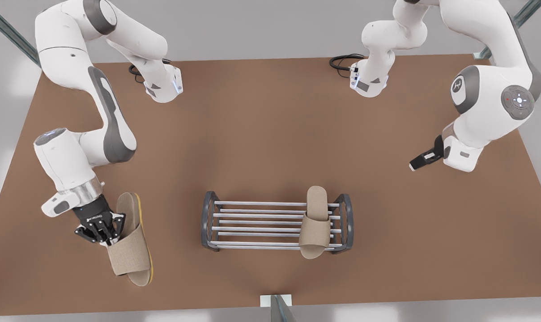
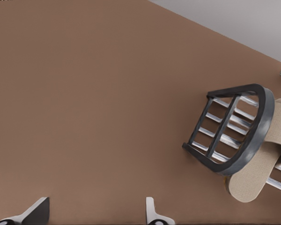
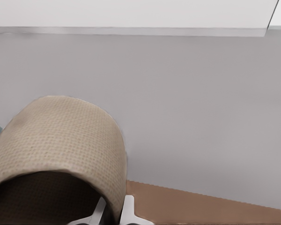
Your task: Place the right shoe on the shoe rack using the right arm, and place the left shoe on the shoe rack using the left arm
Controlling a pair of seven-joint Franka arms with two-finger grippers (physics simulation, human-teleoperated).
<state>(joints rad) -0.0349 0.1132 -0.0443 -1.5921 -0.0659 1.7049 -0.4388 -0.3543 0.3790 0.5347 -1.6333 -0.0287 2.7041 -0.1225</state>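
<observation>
Right gripper [image 1: 105, 235], lower left of the front view, has its fingers [image 3: 126, 208] clamped on the strap of the right shoe [image 1: 131, 243], tilted on edge at the table [image 1: 261, 134]. Left gripper [image 1: 420, 160], at the frame's right, hovers with fingers [image 2: 152, 213] spread, empty. The left shoe [image 1: 316, 221] lies across the shoe rack [image 1: 252, 223], at its end on the front view's right.

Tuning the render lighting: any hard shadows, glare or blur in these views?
Front view: only a soft, diffuse shadow on the table around the shoe rack, glare on the grey surround at the left and bottom edges. Left wrist view: table flat-lit, bright highlights on the rack's bars. Right wrist view: right shoe weave crisp, dark under its strap.
</observation>
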